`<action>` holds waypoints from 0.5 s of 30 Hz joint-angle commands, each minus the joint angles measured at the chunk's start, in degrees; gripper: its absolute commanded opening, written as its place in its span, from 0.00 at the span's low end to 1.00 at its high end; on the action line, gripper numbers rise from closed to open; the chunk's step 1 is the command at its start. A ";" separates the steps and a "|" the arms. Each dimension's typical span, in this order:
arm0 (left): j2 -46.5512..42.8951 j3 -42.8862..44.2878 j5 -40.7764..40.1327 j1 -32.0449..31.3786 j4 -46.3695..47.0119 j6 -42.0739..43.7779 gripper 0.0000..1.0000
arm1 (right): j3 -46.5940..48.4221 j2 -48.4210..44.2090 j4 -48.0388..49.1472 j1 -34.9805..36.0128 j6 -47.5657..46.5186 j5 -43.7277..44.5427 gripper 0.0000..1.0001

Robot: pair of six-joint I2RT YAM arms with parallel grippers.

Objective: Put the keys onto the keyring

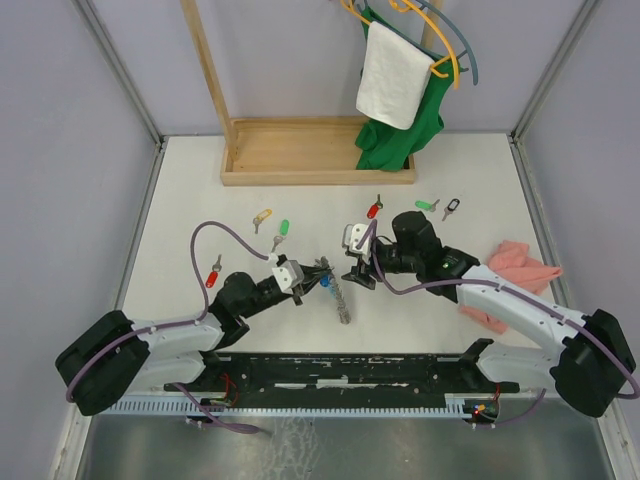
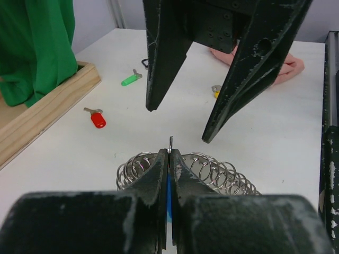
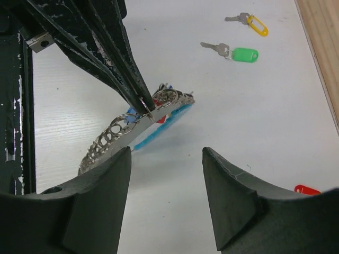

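Observation:
My left gripper [image 2: 170, 153] is shut on the keyring, a bit of its metal poking out past the fingertips. The keyring, held up in the air, is a silver coil [image 3: 112, 133] joined to a light-blue tube [image 3: 159, 128]. My right gripper [image 3: 167, 159] hangs open and empty just beyond the keyring, facing the left gripper [image 1: 308, 276]. In the top view the right gripper [image 1: 358, 272] is a short gap from the left one. Loose keys lie behind: red [image 1: 213, 275], yellow [image 1: 262, 215], green [image 1: 283, 228], red [image 1: 374, 209], green [image 1: 427, 205] and black [image 1: 452, 208].
A wooden rack base [image 1: 318, 152] stands at the back with a green cloth [image 1: 400, 130] and a white towel [image 1: 393, 78] hanging over it. A pink cloth [image 1: 520, 268] lies beside the right arm. A black rail [image 1: 340, 372] runs along the near edge.

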 commanded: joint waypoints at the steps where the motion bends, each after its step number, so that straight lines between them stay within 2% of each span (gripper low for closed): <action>1: 0.71 0.13 4.24 0.14 8.20 5.13 0.03 | 2.44 0.59 2.77 -1.07 -6.19 -6.68 0.63; 8: 1.08 0.04 5.17 0.13 8.96 5.55 0.03 | 4.41 1.68 -1.09 -1.97 -11.50 -13.84 0.48; 15: 0.19 0.11 6.43 0.14 8.78 5.98 0.03 | 6.11 3.67 -1.59 -1.98 -12.02 -15.57 0.41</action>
